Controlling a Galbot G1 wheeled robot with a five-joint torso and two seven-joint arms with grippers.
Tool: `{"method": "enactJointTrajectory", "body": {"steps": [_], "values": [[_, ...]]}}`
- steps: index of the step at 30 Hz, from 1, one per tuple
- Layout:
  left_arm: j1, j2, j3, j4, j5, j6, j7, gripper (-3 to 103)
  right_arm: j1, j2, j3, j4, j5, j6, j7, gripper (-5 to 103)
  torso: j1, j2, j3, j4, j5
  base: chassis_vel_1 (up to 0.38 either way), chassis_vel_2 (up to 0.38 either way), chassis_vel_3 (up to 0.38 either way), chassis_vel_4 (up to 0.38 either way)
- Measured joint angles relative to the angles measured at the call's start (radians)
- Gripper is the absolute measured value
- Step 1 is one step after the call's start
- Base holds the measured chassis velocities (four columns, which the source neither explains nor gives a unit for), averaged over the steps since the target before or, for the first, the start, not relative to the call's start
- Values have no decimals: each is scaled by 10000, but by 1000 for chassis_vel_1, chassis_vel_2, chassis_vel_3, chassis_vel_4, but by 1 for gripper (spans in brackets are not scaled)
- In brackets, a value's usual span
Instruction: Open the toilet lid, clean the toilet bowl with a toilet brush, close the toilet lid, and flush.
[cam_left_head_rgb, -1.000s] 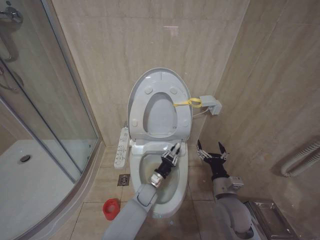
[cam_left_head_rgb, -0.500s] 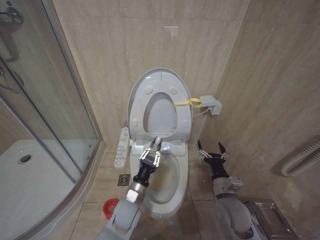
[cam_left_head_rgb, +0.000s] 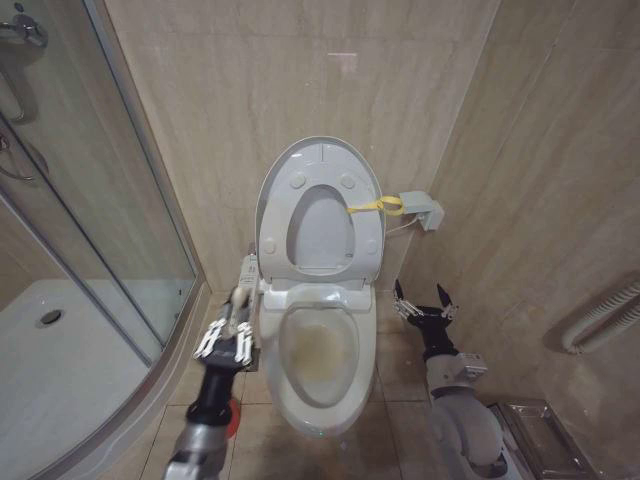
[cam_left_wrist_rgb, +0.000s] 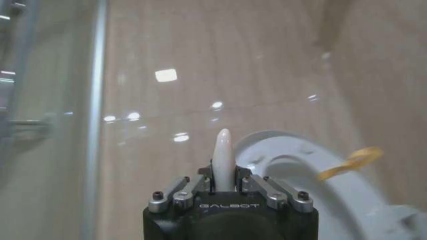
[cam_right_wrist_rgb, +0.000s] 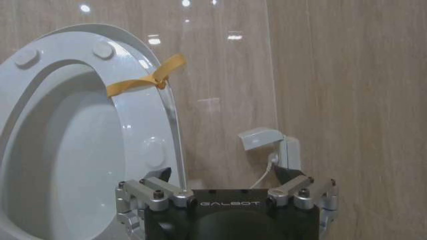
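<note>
Toilet lid (cam_left_head_rgb: 320, 180) up vs wall, toilet bowl (cam_left_head_rgb: 318, 355) stained, uncovered. Left gripper (cam_left_head_rgb: 226, 338) beside bowl, above red holder (cam_left_head_rgb: 230, 418); head view hides what wrist cam shows: jaws clenched on toilet brush (cam_left_wrist_rgb: 223, 160) handle. Right gripper (cam_left_head_rgb: 423, 306) parked w/ jaws released.

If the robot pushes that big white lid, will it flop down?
The toilet lid looks like stiff, glossy plastic, so it would likely swing as one piece, not bend. It stands upright against the wall, so a push could drop it quickly. Its yellow strap looks floppy.
</note>
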Motion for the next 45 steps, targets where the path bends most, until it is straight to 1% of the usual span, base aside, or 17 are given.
{"method": "enactJointTrajectory", "body": {"steps": [1,4,7,9,11,12,13,15,16,19,20,23,24,26,28,31,45], "values": [[0,0,0,0,0,0,0,21,0,0,0,0,0,0,0,100,0,0,0,0,0,0,0,0,0],[499,-118,-611,49,32,-209,-743,21,0,0,1,0,0,0,0,100,0,0,0,-1,1,0,0,0,0],[540,-129,-957,325,22,-344,-900,21,0,0,1,0,0,0,0,100,0,0,1,-2,-1,0,0,0,0],[422,-99,-1463,1061,-193,-786,-1116,21,0,0,1,0,0,0,0,100,1,0,1,-1,0,0,0,0,0],[219,-48,-1647,1706,-365,-1176,-1226,21,0,0,2,0,0,0,1,100,2,-1,1,-2,-1,0,0,0,0],[219,-48,-1647,1706,-365,-1176,-1226,21,0,0,2,0,0,0,1,100,2,-1,1,-2,-1,0,0,0,0],[100,-36,-1722,2045,-402,-1364,-1281,21,0,0,1,0,0,0,0,100,1,-1,1,-2,-1,0,0,0,0],[-268,7,-1818,3097,-491,-1801,-1388,21,0,0,1,0,0,0,1,100,2,-1,1,-3,-1,0,0,0,0],[-268,7,-1818,3097,-491,-1801,-1388,21,0,0,1,0,0,0,1,100,2,-1,1,-3,-1,0,0,0,0],[-799,73,-1741,4346,-980,-2175,-1400,21,0,0,1,0,0,0,0,100,2,-2,2,-1,-2,0,0,0,0],[-799,73,-1741,4346,-980,-2175,-1400,21,0,0,1,0,0,0,0,100,2,-2,2,-1,-2,0,0,0,0],[-1505,112,-1613,5786,-1189,-2596,-1371,21,0,0,1,0,0,0,0,100,2,-1,2,-3,0,0,0,0,0],[-1505,112,-1613,5786,-1189,-2596,-1371,21,0,0,1,0,0,0,0,100,2,-1,2,-3,0,0,0,0,0],[-1873,150,-1456,6645,-1325,-2803,-1348,21,0,0,1,0,0,0,0,100,3,-2,2,-1,-3,0,0,0,0],[-1986,158,-1418,6878,-1343,-2857,-1333,21,0,0,1,0,0,0,0,100,3,-2,2,-1,-2,0,0,0,0],[-2609,208,-1084,8030,-1537,-2983,-1246,21,0,0,1,0,0,0,0,100,2,-2,2,-1,-2,0,0,0,0],[-4324,200,-237,10393,-1745,-2982,-988,21,0,0,1,0,0,0,0,100,2,-2,2,-2,1,0,0,0,0]]}}
